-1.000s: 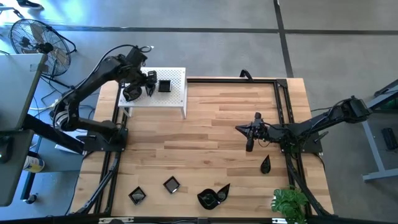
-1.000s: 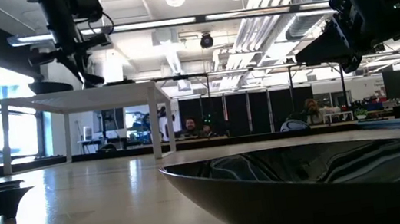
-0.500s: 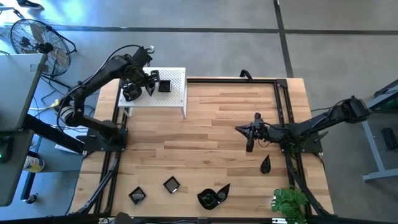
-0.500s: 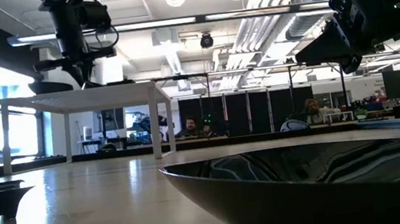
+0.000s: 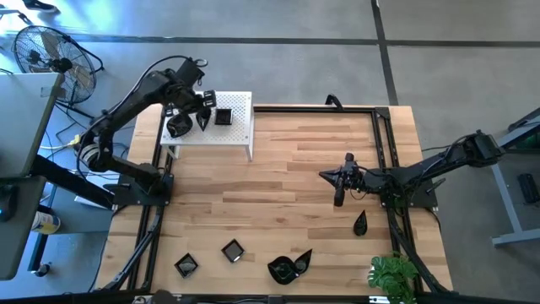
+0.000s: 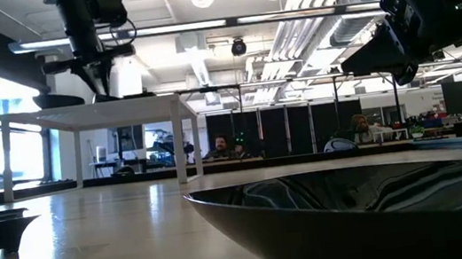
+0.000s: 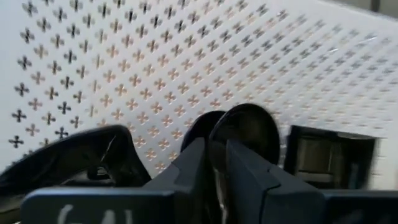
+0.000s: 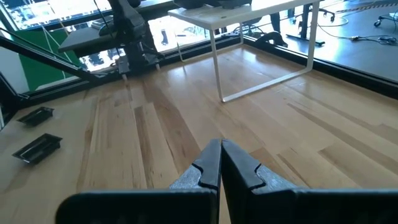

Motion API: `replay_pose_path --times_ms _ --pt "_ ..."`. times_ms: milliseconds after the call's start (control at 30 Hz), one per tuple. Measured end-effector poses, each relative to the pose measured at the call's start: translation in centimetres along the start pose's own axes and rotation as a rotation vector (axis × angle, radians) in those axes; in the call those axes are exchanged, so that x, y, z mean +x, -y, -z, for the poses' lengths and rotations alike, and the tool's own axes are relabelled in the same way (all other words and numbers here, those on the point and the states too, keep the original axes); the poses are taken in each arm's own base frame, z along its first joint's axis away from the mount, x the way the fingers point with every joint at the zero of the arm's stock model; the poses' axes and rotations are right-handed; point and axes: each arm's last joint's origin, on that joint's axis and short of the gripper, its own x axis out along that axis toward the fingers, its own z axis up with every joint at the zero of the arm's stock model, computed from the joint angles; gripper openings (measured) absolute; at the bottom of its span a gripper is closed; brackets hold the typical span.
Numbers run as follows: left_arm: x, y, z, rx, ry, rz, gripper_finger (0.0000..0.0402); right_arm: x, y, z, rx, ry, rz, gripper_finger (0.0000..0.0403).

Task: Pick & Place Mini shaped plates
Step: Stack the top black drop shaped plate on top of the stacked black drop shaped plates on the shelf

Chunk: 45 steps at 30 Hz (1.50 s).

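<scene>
Pale wooden planks make up the table [image 5: 287, 194], at whose far left corner a white perforated stand [image 5: 239, 127] is set, with a square black plate [image 5: 224, 116] and a rounder black plate [image 5: 176, 127] lying on it. Over that stand the left gripper [image 5: 202, 118] is held, its jaws seen only a narrow slit apart in the left wrist view, with a teardrop plate [image 7: 245, 127] just beyond the tips, though whether it is gripped cannot be told. Near the table's right side the right gripper [image 5: 339, 199] is kept closed and empty, while a teardrop plate [image 5: 360, 224], two small square plates [image 5: 232, 250] [image 5: 186, 265] and a leaf-shaped plate [image 5: 288, 267] are left along the near edge.
</scene>
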Motion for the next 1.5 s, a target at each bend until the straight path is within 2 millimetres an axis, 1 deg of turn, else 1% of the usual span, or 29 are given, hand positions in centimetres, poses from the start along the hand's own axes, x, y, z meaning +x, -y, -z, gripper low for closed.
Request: replay_pose_path --times_ms 167,333,467,567,700,833,900,1167,1500 --pt "-1.2 0.1 -0.3 0.019 0.022 0.0 0.0083 0.0 0.0 0.0 0.0 0.0 0.0 0.0" --pt "-1.0 -0.2 -0.1 0.029 0.002 -0.034 0.0085 0.0 0.0 0.0 0.003 0.0 0.0 0.0" --pt "-1.0 0.5 -0.2 0.077 -0.001 0.045 0.0084 0.0 0.0 0.0 0.002 0.0 0.0 0.0" --pt "-1.1 1.2 -0.1 0.145 0.009 0.109 0.0074 0.0 0.0 0.0 0.003 0.0 0.0 0.0" --pt "-1.1 1.5 -0.4 0.209 0.036 0.15 0.0046 0.0 0.0 0.0 0.003 0.0 0.0 0.0" --pt "-0.3 2.2 -0.4 0.23 0.019 0.142 0.0012 0.0 0.0 0.0 0.003 0.0 0.0 0.0" --pt "0.0 2.3 -0.3 0.244 0.006 0.142 0.0003 0.0 0.0 0.0 0.002 0.0 0.0 0.0" --pt "1.5 2.7 -0.6 0.268 -0.016 0.099 0.0001 0.0 0.0 0.0 0.0 0.0 0.0 0.0" --pt "1.6 2.6 -0.6 0.282 -0.004 0.062 0.0 0.0 0.0 0.0 -0.001 -0.001 0.0 0.0"
